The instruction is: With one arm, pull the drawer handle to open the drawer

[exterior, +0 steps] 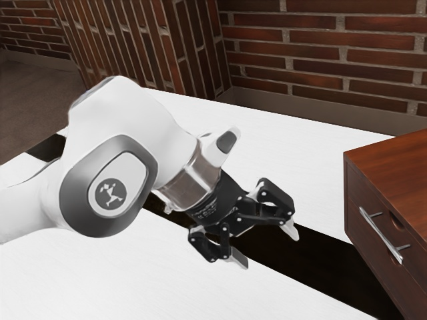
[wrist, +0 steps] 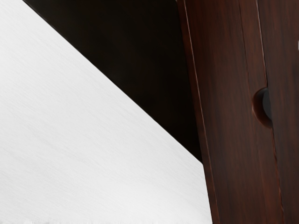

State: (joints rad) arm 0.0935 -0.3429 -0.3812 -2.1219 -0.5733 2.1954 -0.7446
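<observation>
Drawer handle (exterior: pixel 383 234), a slanting silver bar on the dark wooden cabinet (exterior: pixel 390 170), lies well apart from the gripper (exterior: pixel 267 245), toward the exterior view's right; fingers spread, empty.

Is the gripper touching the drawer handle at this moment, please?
No, the open gripper hangs above the table, clearly apart from the silver drawer handle.

White tabletop (wrist: pixel 70 140) beside dark wood cabinet (wrist: pixel 229 121); dark round notch (wrist: pixel 264 106) at panel seam.

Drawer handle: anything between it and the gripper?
No object: in the exterior view, just white table and a dark gap separate gripper and drawer handle.
</observation>
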